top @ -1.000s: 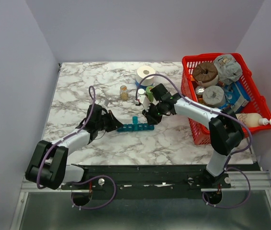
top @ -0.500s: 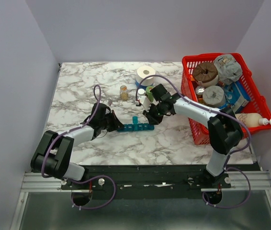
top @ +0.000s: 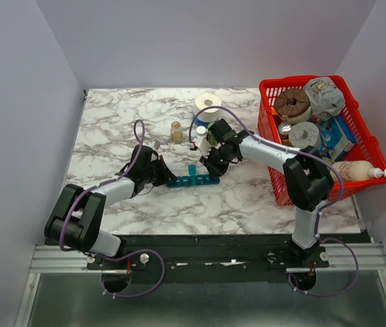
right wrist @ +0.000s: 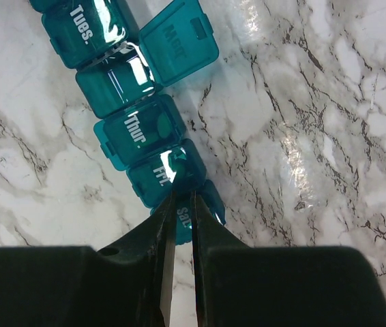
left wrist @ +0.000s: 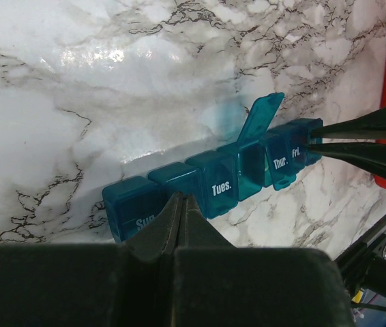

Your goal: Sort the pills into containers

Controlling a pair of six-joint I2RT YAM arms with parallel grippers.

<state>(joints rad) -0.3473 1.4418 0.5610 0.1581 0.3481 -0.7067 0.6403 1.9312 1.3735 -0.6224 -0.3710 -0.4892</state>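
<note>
The teal pill organizer (top: 194,180) lies on the marble table between my two grippers. In the left wrist view the organizer (left wrist: 213,187) shows the labels Sun., Tues., Thur. and Fri., and one middle lid (left wrist: 261,116) stands open. My left gripper (left wrist: 179,199) is shut and empty, its tips at the front of the Sun. end. My right gripper (right wrist: 179,199) is shut to a thin gap with nothing seen in it, its tips over the Fri. and Sat. compartments (right wrist: 169,174). The open compartment (right wrist: 114,85) looks empty. No loose pills show.
An amber bottle (top: 176,131), a white bottle (top: 201,131) and a green one (top: 213,129) stand just behind the organizer, with a paper roll (top: 208,105) further back. A red mesh basket (top: 292,80) full of items fills the right side.
My left arm drew in at the elbow, its gripper staying at the organizer's left end. My right gripper shifted slightly left over the organizer's right end.
</note>
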